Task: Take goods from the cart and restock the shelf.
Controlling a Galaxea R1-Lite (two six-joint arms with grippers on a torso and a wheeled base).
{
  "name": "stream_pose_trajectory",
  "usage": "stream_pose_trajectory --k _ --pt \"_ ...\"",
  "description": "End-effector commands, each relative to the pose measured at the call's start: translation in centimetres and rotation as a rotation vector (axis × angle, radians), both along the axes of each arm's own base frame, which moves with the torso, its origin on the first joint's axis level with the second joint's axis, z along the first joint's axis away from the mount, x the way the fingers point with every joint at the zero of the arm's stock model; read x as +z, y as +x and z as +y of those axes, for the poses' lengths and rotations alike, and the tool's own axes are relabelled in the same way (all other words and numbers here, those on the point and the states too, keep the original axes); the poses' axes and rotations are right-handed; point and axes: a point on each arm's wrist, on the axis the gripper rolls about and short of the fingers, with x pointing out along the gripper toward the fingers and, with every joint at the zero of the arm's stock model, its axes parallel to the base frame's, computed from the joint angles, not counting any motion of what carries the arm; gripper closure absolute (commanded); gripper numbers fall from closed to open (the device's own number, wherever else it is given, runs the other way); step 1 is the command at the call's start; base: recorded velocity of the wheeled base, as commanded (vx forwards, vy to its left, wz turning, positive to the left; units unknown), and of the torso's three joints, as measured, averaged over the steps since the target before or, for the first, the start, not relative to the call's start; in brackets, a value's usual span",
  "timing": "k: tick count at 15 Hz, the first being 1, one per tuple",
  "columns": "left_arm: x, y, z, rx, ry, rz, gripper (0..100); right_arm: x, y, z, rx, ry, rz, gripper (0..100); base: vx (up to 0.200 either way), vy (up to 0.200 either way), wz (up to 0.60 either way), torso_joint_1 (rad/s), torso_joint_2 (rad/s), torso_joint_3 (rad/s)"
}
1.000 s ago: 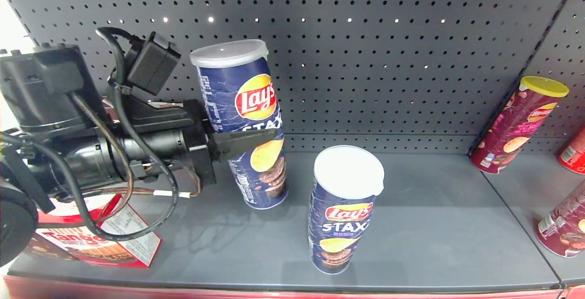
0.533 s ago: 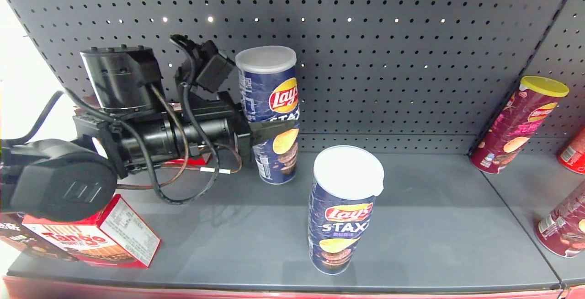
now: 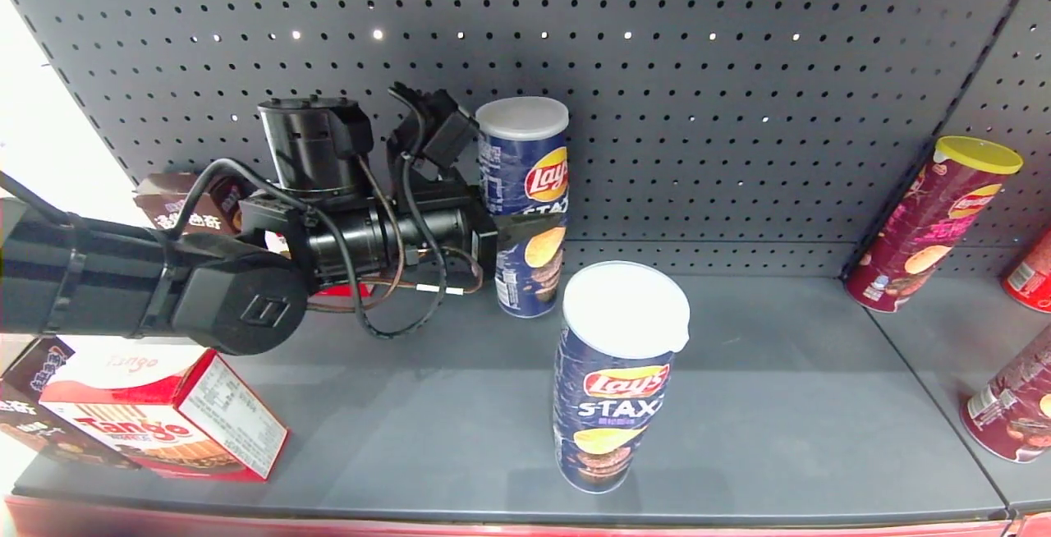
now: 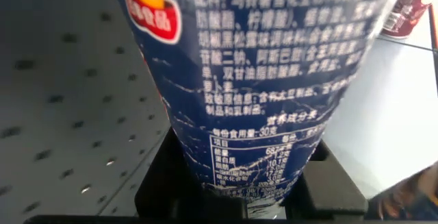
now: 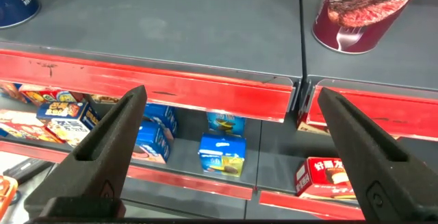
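Near the back wall of the shelf (image 3: 780,406), the left gripper (image 3: 525,229) is clamping a blue chip can (image 3: 530,184) upright. A second can (image 3: 612,406) is standing mid-shelf. The right gripper (image 5: 231,95) is gaping wide before the shelf's front edge.

Left arm (image 3: 82,291): showing matte black, round tube sections, a square mark on one joint.
Cables (image 3: 394,328): black and brown leads looping loose around the wrist.
Wrist camera (image 3: 443,130): showing as a small black box.
Right gripper (image 5: 230,94): showing two dark grey wedge fingers.
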Motion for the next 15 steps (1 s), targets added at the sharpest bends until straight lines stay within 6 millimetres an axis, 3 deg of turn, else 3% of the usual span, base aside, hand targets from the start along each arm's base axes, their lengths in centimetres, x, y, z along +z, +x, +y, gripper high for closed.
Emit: stream_pose_trajectory --k 1,15 --pt "-0.8 0.9 -1.2 -0.018 0.004 0.008 100 0.0 0.0 0.0 0.001 -0.002 0.002 0 0.0 0.0 0.0 0.0 0.0 0.0" --pt "-3.4 3.8 -3.0 -0.027 0.016 0.022 100 0.0 0.0 0.0 0.001 -0.002 0.002 0 0.0 0.0 0.0 0.0 0.0 0.0"
